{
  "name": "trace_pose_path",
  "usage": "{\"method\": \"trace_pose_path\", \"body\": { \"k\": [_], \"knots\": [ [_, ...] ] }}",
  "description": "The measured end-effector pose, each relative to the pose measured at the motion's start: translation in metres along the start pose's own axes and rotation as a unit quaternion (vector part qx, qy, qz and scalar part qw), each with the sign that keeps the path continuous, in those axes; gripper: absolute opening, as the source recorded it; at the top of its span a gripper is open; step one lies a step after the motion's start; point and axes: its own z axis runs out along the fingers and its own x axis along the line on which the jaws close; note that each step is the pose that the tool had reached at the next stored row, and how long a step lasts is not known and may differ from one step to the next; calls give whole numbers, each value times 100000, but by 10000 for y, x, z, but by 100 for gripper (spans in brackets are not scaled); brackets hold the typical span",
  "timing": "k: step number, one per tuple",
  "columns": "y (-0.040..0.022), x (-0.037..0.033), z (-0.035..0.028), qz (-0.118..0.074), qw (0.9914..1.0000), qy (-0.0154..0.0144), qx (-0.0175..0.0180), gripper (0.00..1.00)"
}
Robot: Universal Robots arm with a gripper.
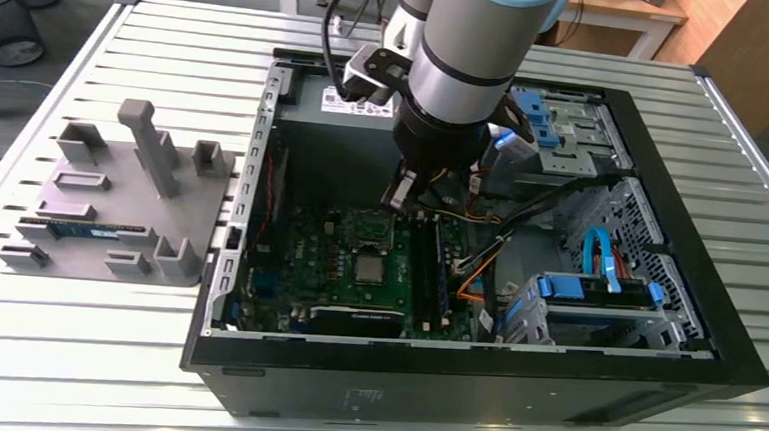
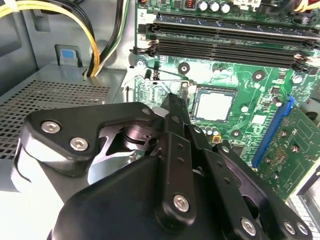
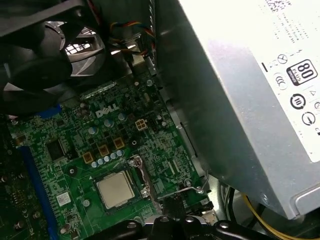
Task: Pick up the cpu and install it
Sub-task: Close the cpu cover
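Cpu (image 1: 372, 268) lies in motherboard socket (image 3: 141, 176), apart from gripper (image 1: 409, 205).

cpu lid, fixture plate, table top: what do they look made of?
cpu: metal lid, going by the silver-grey top with a soft, dull sheen.
fixture plate: probably plastic, perhaps printed, from the flat matte grey and blocky shapes; painted metal is not ruled out.
table: likely aluminium extrusion, as the top is pale silvery ribbed slats.

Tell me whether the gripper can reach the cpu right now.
Probably yes: the cpu lies uncovered on the green board, and the gripper hangs close over that board in the open case.
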Motion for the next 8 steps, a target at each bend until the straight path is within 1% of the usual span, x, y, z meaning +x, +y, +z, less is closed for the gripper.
{"method": "trace_pose_path", "body": {
  "k": [8],
  "knots": [
    [-18,58,-3,-994,99993,665,246,11]
  ]
}}
